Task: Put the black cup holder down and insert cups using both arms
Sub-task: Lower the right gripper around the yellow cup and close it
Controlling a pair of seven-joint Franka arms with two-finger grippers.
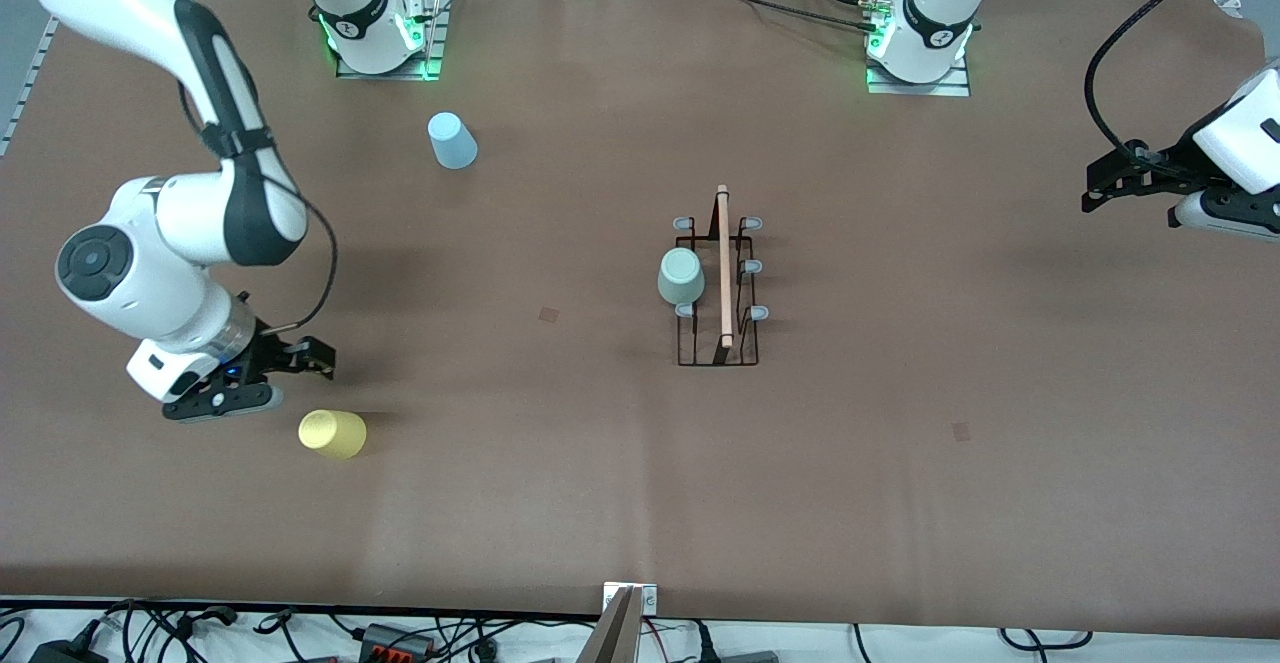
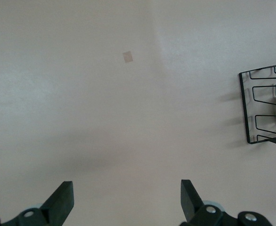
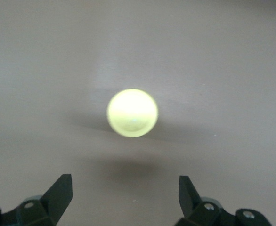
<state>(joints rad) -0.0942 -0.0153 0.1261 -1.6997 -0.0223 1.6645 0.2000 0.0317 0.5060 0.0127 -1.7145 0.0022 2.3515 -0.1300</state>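
**Yellow cup sits just ahead of open jaws**

At lower left of the front frame, the right gripper (image 1: 300, 358) hangs with jaws wide and empty just above the yellow cup (image 1: 332, 434) on the bench (image 1: 900, 463). At right edge, the left gripper (image 1: 1105, 188) waits, jaws spread, empty. Mid-frame, the black cup holder (image 1: 718, 288) carries the green cup (image 1: 680, 276); the blue cup (image 1: 452, 140) stands upper left.

The front camera looks steeply down from high over the counter (image 1: 620, 463), facing both bases. Each wrist camera looks down close over its own tool. The left one shares the black cup holder (image 1: 718, 288) (image 2: 265, 106), the right one the yellow cup (image 1: 333, 434) (image 3: 132, 113).
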